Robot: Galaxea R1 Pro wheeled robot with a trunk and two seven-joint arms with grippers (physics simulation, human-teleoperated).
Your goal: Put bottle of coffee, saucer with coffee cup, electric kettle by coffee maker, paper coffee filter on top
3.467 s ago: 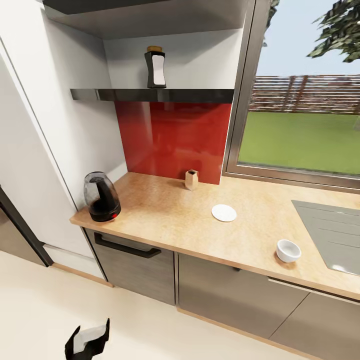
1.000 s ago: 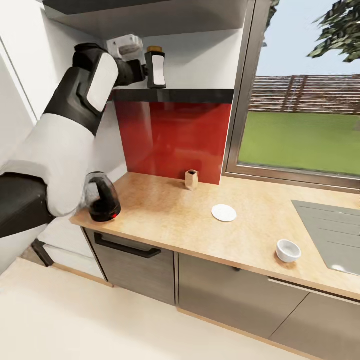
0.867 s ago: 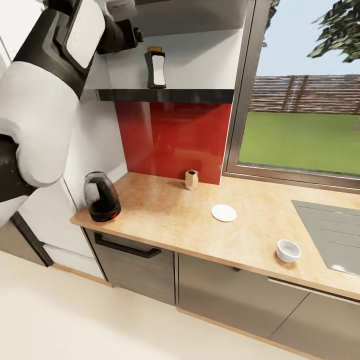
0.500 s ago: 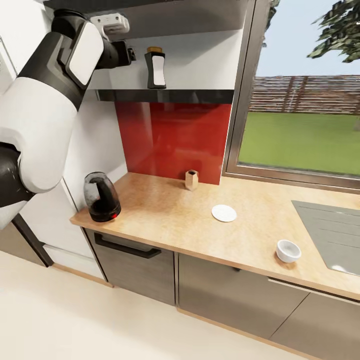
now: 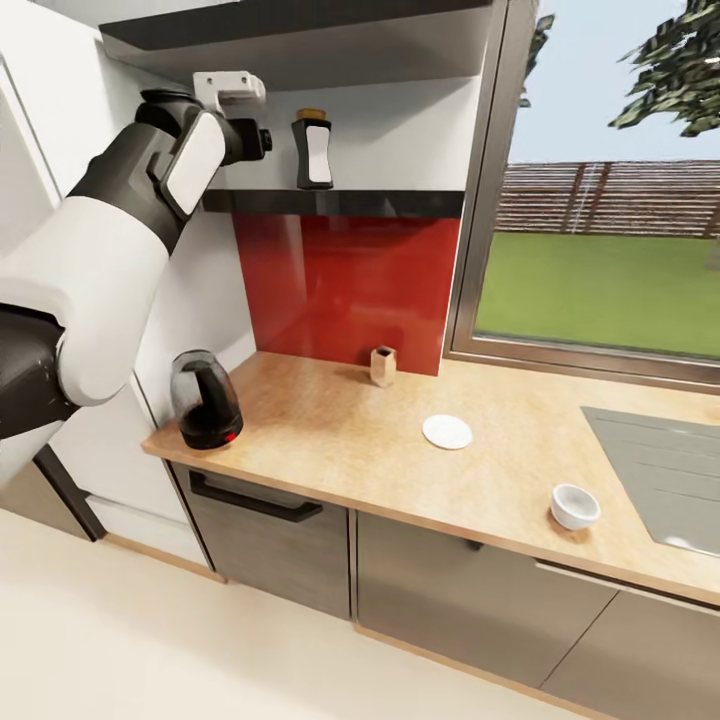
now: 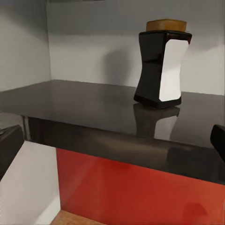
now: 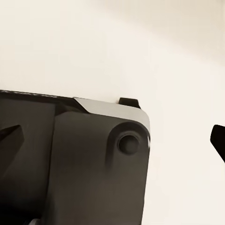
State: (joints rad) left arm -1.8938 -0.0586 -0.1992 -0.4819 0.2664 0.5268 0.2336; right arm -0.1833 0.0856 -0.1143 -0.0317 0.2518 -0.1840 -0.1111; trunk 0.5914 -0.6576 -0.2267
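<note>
None of the coffee station's pieces looked set in place yet.
The squat dark bottle of coffee with its yellow-orange cap (image 5: 313, 150) stood on the glossy black shelf (image 5: 330, 200); the left gripper (image 5: 262, 141) hovered beside it, apart, fingers wide, empty. Domed glass kettle (image 5: 205, 398), flat white saucer (image 5: 447, 432) and white cup (image 5: 576, 505) sat well apart on the beige countertop (image 5: 340, 440).

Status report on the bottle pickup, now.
Left gripper open, level with the shelf, short of the bottle of coffee. Bottle upright, untouched. Right gripper open, empty. Nothing between fingers and bottle.
</note>
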